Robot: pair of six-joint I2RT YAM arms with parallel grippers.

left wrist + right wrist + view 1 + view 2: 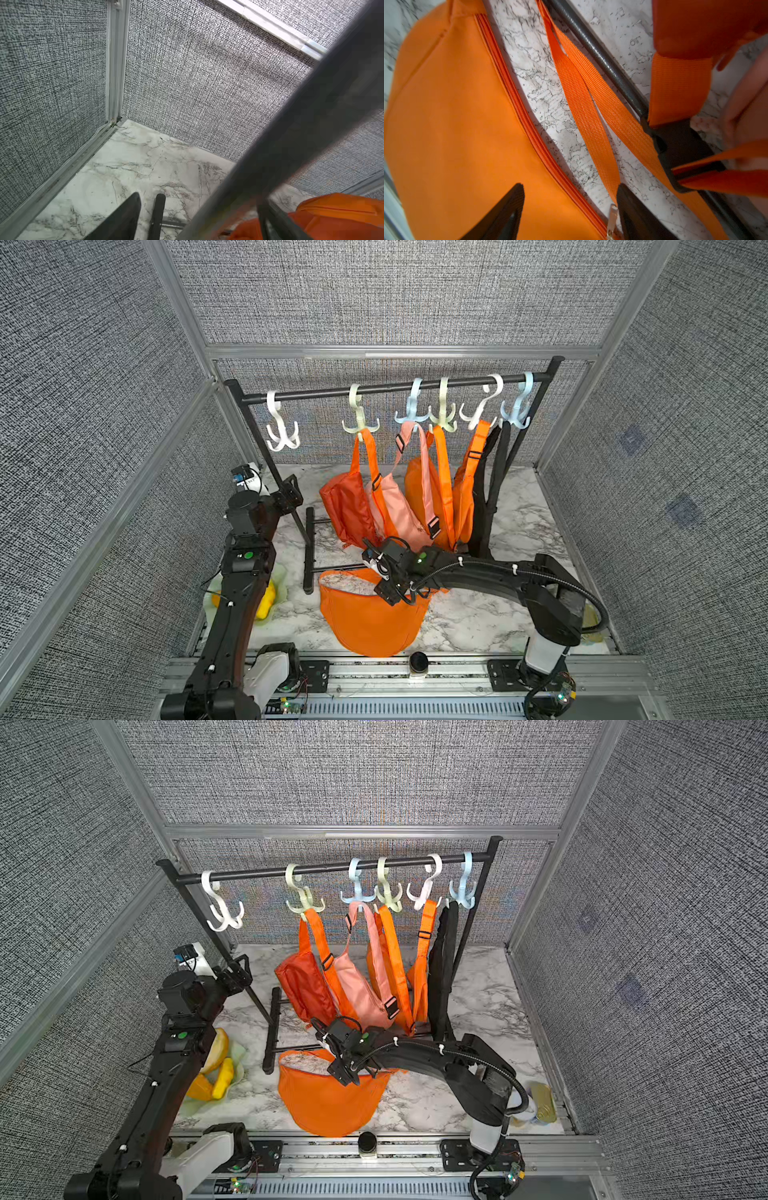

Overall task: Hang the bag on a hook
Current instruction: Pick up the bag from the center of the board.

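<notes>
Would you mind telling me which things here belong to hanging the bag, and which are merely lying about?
For the job: orange bag on the table; its strap; empty white hook; rack rail; right gripper, jaws open.
Lying about: yellow objects; bags already hung; pale object at the table's edge.

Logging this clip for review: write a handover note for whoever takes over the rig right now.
Left gripper: open, empty, by the rack's left post.
Right gripper: open, empty, over the orange bag, near its strap.
The bag lies flat on the marble table before the rack.
Done: five other bags hang on hooks.
Left: grasp the strap, lift, hang it on the free white hook, leftmost on the rail.
</notes>
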